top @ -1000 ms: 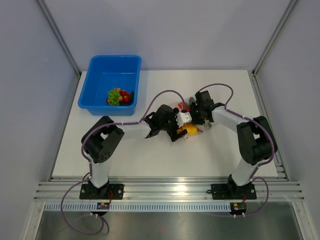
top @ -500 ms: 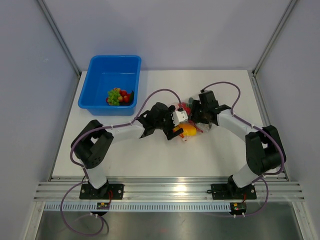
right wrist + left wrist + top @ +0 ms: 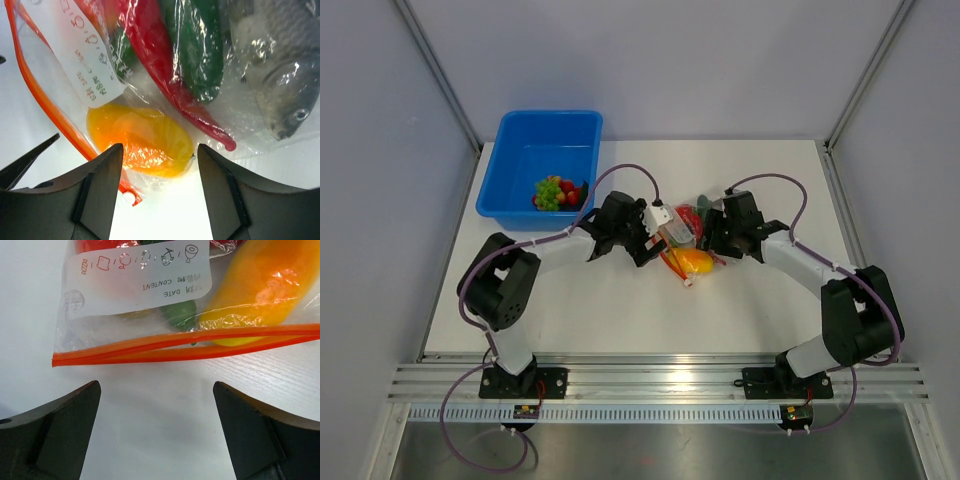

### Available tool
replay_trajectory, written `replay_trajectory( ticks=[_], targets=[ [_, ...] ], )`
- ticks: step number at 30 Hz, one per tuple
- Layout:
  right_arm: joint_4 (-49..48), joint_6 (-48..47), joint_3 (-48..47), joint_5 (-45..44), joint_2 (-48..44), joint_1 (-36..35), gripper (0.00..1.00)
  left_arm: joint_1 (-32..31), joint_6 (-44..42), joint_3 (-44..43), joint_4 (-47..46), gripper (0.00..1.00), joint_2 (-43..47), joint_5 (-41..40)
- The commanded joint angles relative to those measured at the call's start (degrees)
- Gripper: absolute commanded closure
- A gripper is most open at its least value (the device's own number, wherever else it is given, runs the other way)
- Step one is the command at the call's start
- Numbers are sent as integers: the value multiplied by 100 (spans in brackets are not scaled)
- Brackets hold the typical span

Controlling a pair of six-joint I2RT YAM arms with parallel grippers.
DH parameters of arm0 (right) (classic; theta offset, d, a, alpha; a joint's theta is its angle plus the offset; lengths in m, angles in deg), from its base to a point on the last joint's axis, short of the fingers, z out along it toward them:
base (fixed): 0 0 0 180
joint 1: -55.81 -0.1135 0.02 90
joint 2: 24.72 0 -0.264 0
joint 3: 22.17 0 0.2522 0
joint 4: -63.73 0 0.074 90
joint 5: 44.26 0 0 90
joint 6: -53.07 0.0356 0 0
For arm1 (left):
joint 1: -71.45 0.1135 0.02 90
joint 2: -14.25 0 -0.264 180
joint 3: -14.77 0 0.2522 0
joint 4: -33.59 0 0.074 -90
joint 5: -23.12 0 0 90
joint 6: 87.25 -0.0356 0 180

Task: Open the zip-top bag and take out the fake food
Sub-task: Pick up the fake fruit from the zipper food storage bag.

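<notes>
Clear crinkly zip-top bag with a white label lies flat mid-surface, between the two arms. Fake food inside it: yellow-orange plastic pepper, long red plastic chilli, dark green cucumber, grey toy fish. All four sit under the film, so removal from this bag isn't done.

Orange-red zip strip runs along the bag's 7 o'clock edge in the top view, the edge facing the left arm. In the left wrist view it reads as two orange lines, joined at the left corner and parting slightly toward the right. Can't tell if it's sealed or partly popped.

Left jaws: spread fully wide at the bag's 9 o'clock, square to the strip. Bare white surface shows between tips and strip, so no contact. My read: lined up to come in on one lip of the zip.

Right jaws, on the right arm: spread, at the bag's 3 o'clock, straddling the pepper end from above, nothing pinched that I can see. Contact with the film: can't tell. Likely there to anchor the far side so the bag doesn't slide when the zip gets pulled.

Blue plastic tub sits at 10 o'clock from the bag, well apart, on the left arm's side. It holds green grapes and red pieces, so it's presumably the drop-off.

Risk: the strip lies flat on the surface, a thin target, and the film looks slippery.
</notes>
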Motion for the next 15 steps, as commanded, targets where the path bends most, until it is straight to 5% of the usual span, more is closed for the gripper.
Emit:
replay_trajectory(
  ticks=[1, 15],
  targets=[
    [-57, 77, 129, 202, -285, -90, 31, -37, -114, -403, 161, 1, -291, 273],
    [-260, 192, 59, 378, 198, -160, 23, -46, 53, -738, 143, 1, -591, 404]
  ],
)
